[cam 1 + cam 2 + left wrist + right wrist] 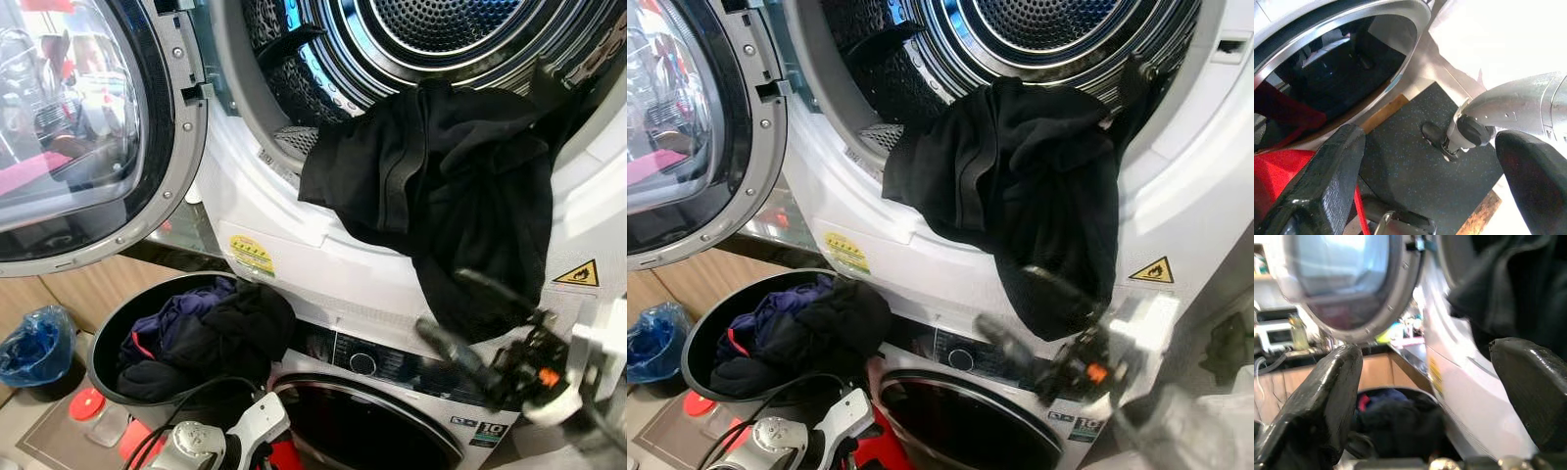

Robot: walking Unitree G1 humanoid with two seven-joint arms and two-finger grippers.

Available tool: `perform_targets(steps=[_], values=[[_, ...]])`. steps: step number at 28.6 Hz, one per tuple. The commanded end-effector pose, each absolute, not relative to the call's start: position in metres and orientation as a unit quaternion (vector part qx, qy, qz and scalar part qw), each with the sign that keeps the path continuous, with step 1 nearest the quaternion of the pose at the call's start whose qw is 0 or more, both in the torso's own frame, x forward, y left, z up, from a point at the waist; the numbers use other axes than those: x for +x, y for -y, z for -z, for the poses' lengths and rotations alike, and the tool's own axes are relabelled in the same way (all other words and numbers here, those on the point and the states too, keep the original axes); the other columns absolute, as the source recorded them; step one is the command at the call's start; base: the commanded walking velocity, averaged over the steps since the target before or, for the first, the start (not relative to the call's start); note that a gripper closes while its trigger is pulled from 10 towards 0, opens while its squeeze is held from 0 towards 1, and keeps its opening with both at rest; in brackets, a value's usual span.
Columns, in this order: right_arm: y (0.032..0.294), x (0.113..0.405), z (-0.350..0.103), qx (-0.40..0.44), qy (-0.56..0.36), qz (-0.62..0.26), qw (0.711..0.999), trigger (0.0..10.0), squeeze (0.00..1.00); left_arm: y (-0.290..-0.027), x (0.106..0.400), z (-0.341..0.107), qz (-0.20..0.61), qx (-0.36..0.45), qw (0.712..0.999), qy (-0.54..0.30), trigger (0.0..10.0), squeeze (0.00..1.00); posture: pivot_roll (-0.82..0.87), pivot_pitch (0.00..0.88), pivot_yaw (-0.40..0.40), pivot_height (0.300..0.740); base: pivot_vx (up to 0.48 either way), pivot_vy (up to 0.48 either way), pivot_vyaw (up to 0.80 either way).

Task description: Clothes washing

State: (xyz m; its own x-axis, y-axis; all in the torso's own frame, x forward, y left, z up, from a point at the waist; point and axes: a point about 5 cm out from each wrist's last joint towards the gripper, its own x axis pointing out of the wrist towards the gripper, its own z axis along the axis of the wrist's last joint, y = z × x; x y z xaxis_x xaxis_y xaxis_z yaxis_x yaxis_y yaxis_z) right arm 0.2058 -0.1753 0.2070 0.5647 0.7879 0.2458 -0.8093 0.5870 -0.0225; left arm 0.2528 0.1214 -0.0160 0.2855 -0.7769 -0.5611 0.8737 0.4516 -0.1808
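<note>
Black garment (451,196): we see it draped over the lower lip of the upper drum opening, part inside, part hanging down the white front panel toward the control strip.
Upper machine (294,220): white, stacked on a second unit; its round glass door (69,127) stands swung open at our left.
Drum (1058,24): perforated metal, ringed in blue-lit ribs.
Lower machine (362,411): dark round door below a black control panel with a dial.
Warning stickers: a yellow triangle (578,274) at the right of the front panel, a yellow label (252,255) lower left.
Basket (108,338): black and round, just beside the lower machine, holding a heap of dark and purple clothes (201,333).
Blue bag (34,343): crumpled, left of the basket.
Right gripper (475,318): blurred, raised in front of the control strip just under the hanging hem; fingers spread wide, holding nothing.
Left gripper (1430,176): hangs low near the lower door, fingers wide apart, empty.
Floor: a dark speckled mat (1420,161) with wood edging in front of the lower machine; red items (88,403) lie near the basket.
Room: wooden panelling behind the basket.
</note>
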Motion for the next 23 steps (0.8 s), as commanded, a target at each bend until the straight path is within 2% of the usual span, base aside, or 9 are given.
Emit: perform_targets(steps=[1, 6, 8, 9, 11, 13, 16, 18, 23], values=[[0.171, 0.203, -0.209, 0.053, 0.115, -0.447, 0.885, 10.0, 0.00, -0.129, 0.250, 0.019, 0.510, 0.087, 0.798, -0.309, 10.0, 0.00, -0.04, 0.006, 0.084, 0.740, 0.000, 0.000, 0.00], [0.171, 0.206, -0.199, 0.086, 0.104, -0.339, 0.931, 10.0, 0.00, -0.130, 0.249, 0.020, 0.500, 0.084, 0.806, -0.305, 10.0, 0.00, -0.05, 0.024, 0.066, 0.740, 0.000, 0.000, 0.00], [0.167, 0.209, -0.186, 0.084, 0.070, -0.342, 0.933, 10.0, 0.00, -0.130, 0.248, 0.021, 0.497, 0.085, 0.808, -0.306, 10.0, 0.00, -0.03, 0.026, 0.054, 0.740, 0.000, 0.000, 0.00], [0.158, 0.213, -0.174, 0.121, 0.049, -0.371, 0.919, 10.0, 0.00, -0.128, 0.247, 0.023, 0.494, 0.083, 0.809, -0.306, 10.0, 0.00, -0.03, 0.018, 0.051, 0.740, 0.000, 0.000, 0.00], [0.148, 0.220, -0.169, 0.109, 0.045, -0.393, 0.912, 10.0, 0.00, -0.127, 0.247, 0.023, 0.491, 0.073, 0.812, -0.306, 10.0, 0.00, -0.03, 0.013, 0.055, 0.740, 0.000, 0.000, 0.00], [0.147, 0.231, -0.168, 0.099, 0.055, -0.369, 0.923, 10.0, 0.00, -0.127, 0.247, 0.023, 0.493, 0.075, 0.812, -0.304, 10.0, 0.00, -0.02, 0.022, 0.054, 0.740, 0.000, 0.000, 0.00], [0.163, 0.253, -0.164, 0.096, 0.076, -0.242, 0.963, 10.0, 0.00, -0.124, 0.247, 0.023, 0.492, 0.082, 0.814, -0.298, 10.0, 0.00, -0.01, 0.024, 0.045, 0.740, 0.000, 0.000, 0.00], [0.175, 0.250, -0.155, 0.099, 0.080, -0.189, 0.974, 10.0, 0.00, -0.123, 0.247, 0.023, 0.488, 0.075, 0.818, -0.294, 10.0, 0.00, 0.00, 0.024, 0.040, 0.740, 0.000, 0.000, 0.00], [0.177, 0.238, -0.146, 0.078, 0.099, -0.139, 0.982, 10.0, 0.00, -0.126, 0.243, 0.026, 0.482, 0.071, 0.821, -0.298, 10.0, 0.00, 0.01, 0.023, 0.028, 0.740, 0.000, 0.000, 0.00]])
